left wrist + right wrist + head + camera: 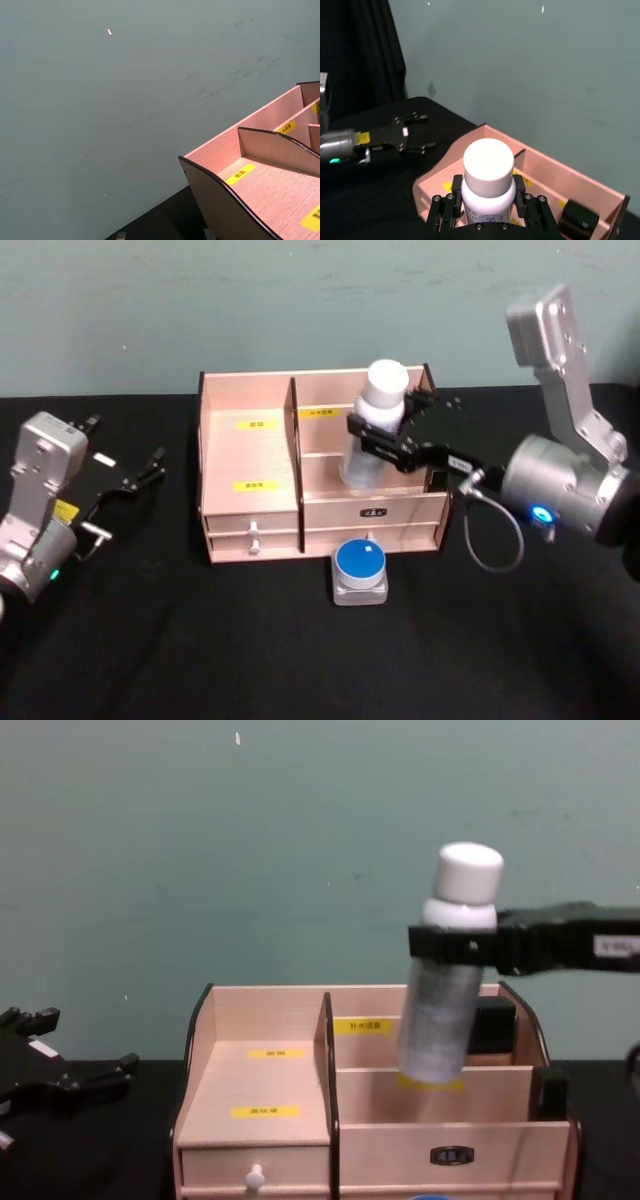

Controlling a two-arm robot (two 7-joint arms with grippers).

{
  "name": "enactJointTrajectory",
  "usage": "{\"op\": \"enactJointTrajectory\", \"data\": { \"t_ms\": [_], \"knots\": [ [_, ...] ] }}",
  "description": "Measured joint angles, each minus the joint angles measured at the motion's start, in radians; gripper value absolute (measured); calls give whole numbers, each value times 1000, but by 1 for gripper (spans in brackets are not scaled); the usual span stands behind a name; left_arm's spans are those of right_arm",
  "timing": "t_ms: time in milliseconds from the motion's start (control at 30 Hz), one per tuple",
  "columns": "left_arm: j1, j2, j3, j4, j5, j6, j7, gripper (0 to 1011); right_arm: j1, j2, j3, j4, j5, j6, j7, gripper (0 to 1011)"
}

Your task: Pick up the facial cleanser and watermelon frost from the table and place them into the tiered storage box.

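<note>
Head view: the tiered storage box point(250, 390) is set mid-bench point(200, 660). At 1 o'clock of its centre the facial cleanser point(384, 390), a white-capped bottle, is gripped below the cap by the R claw point(378, 436), fingers clamped on it. The bottle is slightly tilted, w/ its base over the right-hand stepped compt. The watermelon frost point(359, 562), a blue-topped pot, is seen at 6 o'clock of the box, just beside the drawer front. The L claw point(124, 444) is held at 9 o'clock, well apart from the box, fingers spread, nothing between them. Left wrist view: the box's left compts and yellow labels point(240, 174) are seen against the grey wall. Right wrist view: the cleanser cap is seen above the clamped black fingers point(451, 201), w/ the box behind it and the L claw farther off. Chest view: the cleanser base is held up above the right compt.
</note>
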Motion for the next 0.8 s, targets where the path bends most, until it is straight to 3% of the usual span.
{"op": "enactJointTrajectory", "data": {
  "t_ms": [300, 800],
  "knots": [
    [0, 0, 0, 0, 0, 0, 0, 1001, 84, -46, -35, 76, -23, 2, -16, 594],
    [0, 0, 0, 0, 0, 0, 0, 1001, 203, -138, -79, 266, -68, -21, -12, 594]
  ]
}}
